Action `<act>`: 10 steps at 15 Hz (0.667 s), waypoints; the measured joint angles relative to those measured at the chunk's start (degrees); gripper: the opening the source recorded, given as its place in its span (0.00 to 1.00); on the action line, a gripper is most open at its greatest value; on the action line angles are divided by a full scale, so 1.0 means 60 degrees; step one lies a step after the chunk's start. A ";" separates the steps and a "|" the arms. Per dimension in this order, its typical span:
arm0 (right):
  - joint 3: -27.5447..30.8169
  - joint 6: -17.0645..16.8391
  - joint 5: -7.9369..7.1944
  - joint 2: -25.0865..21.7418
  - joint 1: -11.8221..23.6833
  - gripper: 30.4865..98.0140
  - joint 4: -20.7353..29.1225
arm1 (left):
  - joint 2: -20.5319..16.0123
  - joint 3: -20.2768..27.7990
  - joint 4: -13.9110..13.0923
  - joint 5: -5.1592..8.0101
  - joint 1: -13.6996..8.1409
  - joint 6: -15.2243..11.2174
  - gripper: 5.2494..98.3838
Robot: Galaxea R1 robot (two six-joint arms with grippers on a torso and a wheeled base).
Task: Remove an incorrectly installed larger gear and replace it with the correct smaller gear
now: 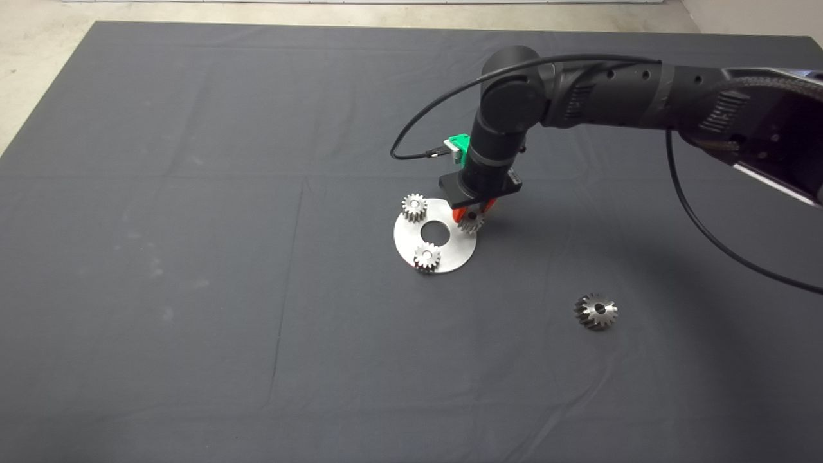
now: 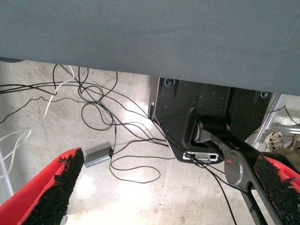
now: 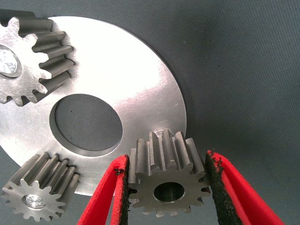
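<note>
While I watch the right wrist view, the nearest thing is the smaller gear (image 3: 168,185), dull grey, straight-toothed, round hole through its centre, sitting between the right gripper's (image 3: 168,187) two red fingers (image 3: 105,197). The pads press its teeth on both sides, so I log the fingers as clamped on it. It sits at the rim of the round metal plate (image 3: 140,79); I cannot tell whether it rests on the plate or hangs just above it.

Further out on the plate: a large centre hole (image 3: 86,123) showing the mat through it, and two brighter gears, one (image 3: 40,192) at lower left of the frame, another (image 3: 30,63) at upper left.

In the head view the right arm (image 1: 611,90) enters from the right edge and drops to the plate (image 1: 450,257) near frame centre. The larger gear (image 1: 596,311), shiny with slanted teeth, lies alone on the dark mat (image 1: 193,289) at lower right, well apart from the plate.

Left gripper (image 2: 168,197): parked off the mat, fingers spread wide apart; its wrist view shows floor, loose cables (image 2: 93,108) and a black robot base (image 2: 206,117).
</note>
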 measured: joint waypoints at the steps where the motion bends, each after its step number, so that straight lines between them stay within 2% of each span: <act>1: 0.0041 0.0000 0.0008 -0.0053 0.0000 0.10 0.0000 | 0.0000 0.0000 0.0000 -0.0001 0.0000 0.0000 0.96; 10: 0.0110 0.0000 -0.0069 -0.0081 0.0006 0.11 0.0000 | 0.0000 -0.0003 0.0000 0.0000 0.0000 0.0000 0.96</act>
